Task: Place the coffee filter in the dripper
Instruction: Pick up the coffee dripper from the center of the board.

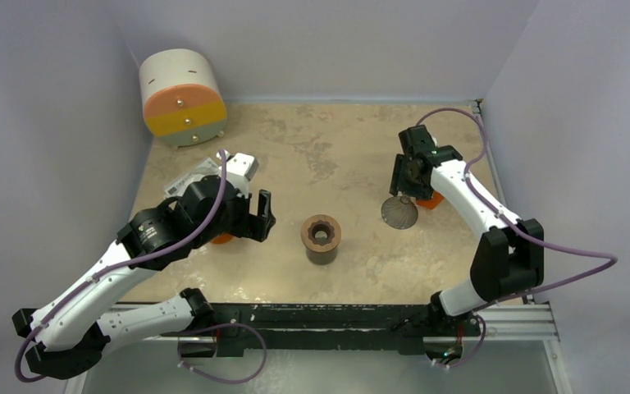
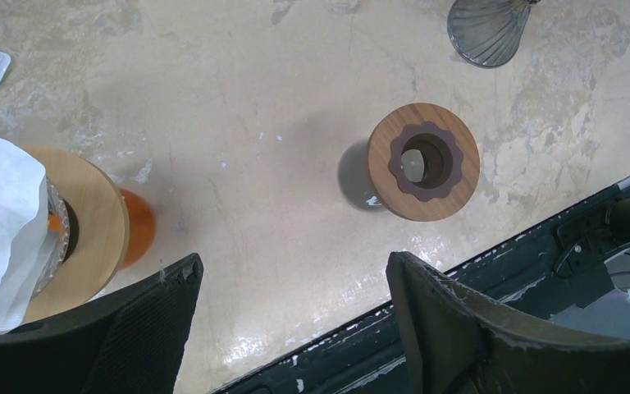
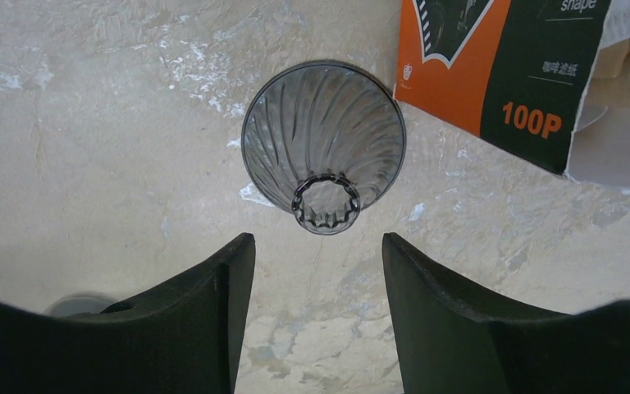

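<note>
Our right pincer hangs partly open and empty over the ribbed glass dripper, which lies tilted on the tabletop; we should close squarely on its narrow neck. The white paper filter sits beside our left pincer, likewise open and empty

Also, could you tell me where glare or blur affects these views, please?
Left wrist: glare on the table near its edge, paper filter nearly washed out. Right wrist: glass dripper sharp, box print readable. Top view: even light, soft shadows only.
</note>
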